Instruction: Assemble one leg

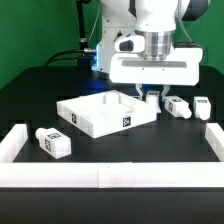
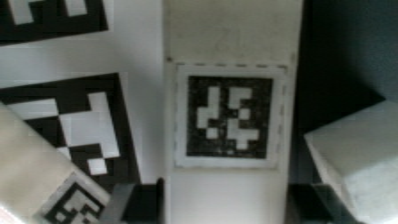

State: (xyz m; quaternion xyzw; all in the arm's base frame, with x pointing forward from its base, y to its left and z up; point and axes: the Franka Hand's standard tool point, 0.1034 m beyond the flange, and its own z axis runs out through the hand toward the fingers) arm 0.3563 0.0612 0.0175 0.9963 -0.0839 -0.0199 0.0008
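My gripper is down at the far right corner of the white square tabletop part. In the wrist view a white leg with a black marker tag runs straight between my fingers. The dark fingers press against both of its sides, so my gripper is shut on it. Another white leg lies at the front of the exterior view's left. Two more legs lie at the exterior view's right.
A low white wall borders the black table at the front, with side pieces on the exterior view's left and right. In the wrist view a tagged white surface lies beside the held leg.
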